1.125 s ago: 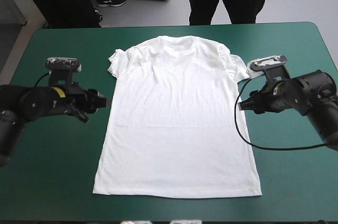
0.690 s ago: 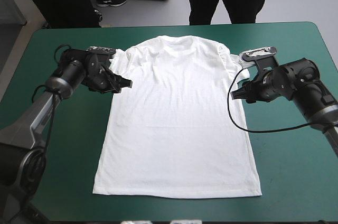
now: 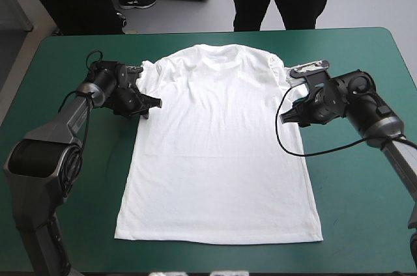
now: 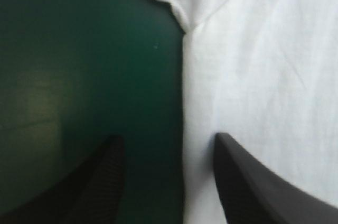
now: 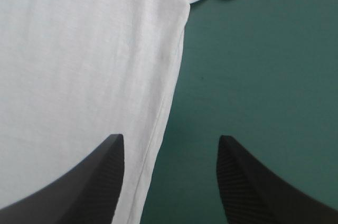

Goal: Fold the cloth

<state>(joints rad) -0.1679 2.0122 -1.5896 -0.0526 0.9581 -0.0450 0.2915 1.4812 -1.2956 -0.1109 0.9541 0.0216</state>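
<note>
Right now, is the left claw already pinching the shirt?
No: the left gripper has its fingers standing apart, with the edge of the T-shirt lying unpinched between them.

The T-shirt is plain white, unpatterned; the table cover is solid teal-green; the left gripper and right gripper are black; the right's fingers carry a fine grid texture; white meets teal-green between each pair.

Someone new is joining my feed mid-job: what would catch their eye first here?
The white T-shirt, spread flat in the middle of the teal-green cover. Then the left gripper and the right gripper, one at each side seam just below the sleeves, jaws open astride the shirt's edge.
</note>
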